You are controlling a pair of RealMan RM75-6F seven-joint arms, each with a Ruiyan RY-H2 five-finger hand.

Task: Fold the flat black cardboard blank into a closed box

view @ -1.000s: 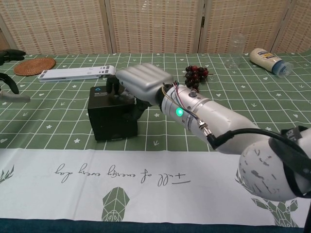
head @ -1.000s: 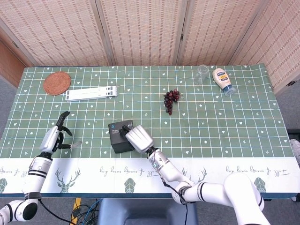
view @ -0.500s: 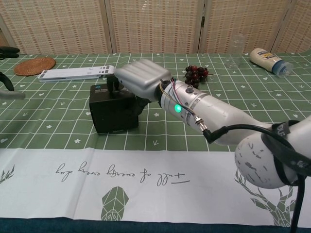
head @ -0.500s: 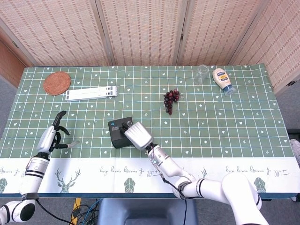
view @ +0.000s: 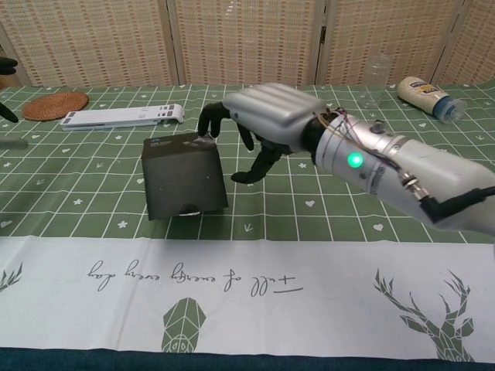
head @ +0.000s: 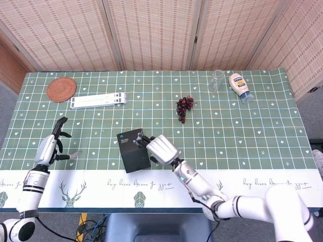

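Note:
The black cardboard box (head: 133, 150) stands folded up near the table's front, slightly tilted in the chest view (view: 184, 179), with a small blue mark at its top left corner. My right hand (head: 161, 147) hovers just right of it, palm down and fingers spread; its dark fingertips (view: 209, 124) touch the box's upper right edge, gripping nothing. My left hand (head: 50, 147) hangs far to the left, well apart from the box, fingers apart and empty. In the chest view only a sliver of it shows at the left edge.
A round woven coaster (head: 61, 89) and a flat white stand (head: 98, 101) lie at the back left. Dark grapes (head: 184, 107) sit behind the box at mid-table. A clear glass (head: 217, 79) and a lying mayonnaise bottle (head: 239, 86) are back right.
My right hand has come off the box's top and shifted right, fingers now spread beside it. The box has tilted slightly. My left hand has drawn further left.

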